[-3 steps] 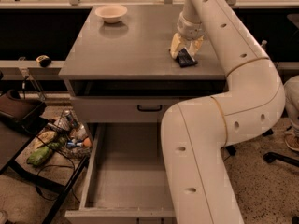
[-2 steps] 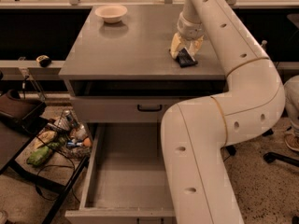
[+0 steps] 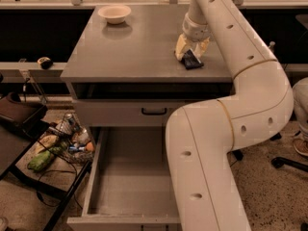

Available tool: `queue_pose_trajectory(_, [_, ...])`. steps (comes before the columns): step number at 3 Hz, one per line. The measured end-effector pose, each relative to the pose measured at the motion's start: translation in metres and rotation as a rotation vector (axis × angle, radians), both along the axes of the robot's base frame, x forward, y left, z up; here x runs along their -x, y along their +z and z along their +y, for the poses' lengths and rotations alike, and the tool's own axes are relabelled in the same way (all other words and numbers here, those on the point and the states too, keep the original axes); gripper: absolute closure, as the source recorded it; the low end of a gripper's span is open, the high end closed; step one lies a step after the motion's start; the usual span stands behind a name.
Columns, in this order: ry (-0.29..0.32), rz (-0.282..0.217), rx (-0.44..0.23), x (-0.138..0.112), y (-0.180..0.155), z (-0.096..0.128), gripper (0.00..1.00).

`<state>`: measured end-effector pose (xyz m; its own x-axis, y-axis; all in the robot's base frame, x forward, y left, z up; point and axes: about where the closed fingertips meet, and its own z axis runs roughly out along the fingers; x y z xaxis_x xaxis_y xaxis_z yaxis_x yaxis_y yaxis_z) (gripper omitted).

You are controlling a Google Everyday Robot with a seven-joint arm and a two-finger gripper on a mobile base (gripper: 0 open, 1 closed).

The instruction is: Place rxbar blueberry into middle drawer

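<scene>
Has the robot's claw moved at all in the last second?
No. The gripper is at the same spot over the cabinet top, by the blue snack bar, just as far from the bowl.

The flat grey cabinet top [image 3: 144, 47] is carrying two things. A pale bowl [image 3: 114, 13] is sitting at its 11 o'clock corner, well apart from everything else. The rxbar blueberry [image 3: 191, 61] is lying flat at about 4 o'clock, near the right edge, and the gripper [image 3: 191, 54] is resting down on the bar from its 12 o'clock side. Below the top, the middle drawer [image 3: 130, 182] is standing pulled out toward 6 o'clock, its smooth grey floor showing.
</scene>
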<state>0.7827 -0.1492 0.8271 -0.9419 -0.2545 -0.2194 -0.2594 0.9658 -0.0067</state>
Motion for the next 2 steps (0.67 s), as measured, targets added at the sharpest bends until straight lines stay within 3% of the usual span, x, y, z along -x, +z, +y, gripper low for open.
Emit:
queue_pose_trajectory(1, [0.0,0.0,0.0,0.0,0.0,0.0,0.73])
queue_pose_trajectory(2, [0.0,0.0,0.0,0.0,0.0,0.0,0.77])
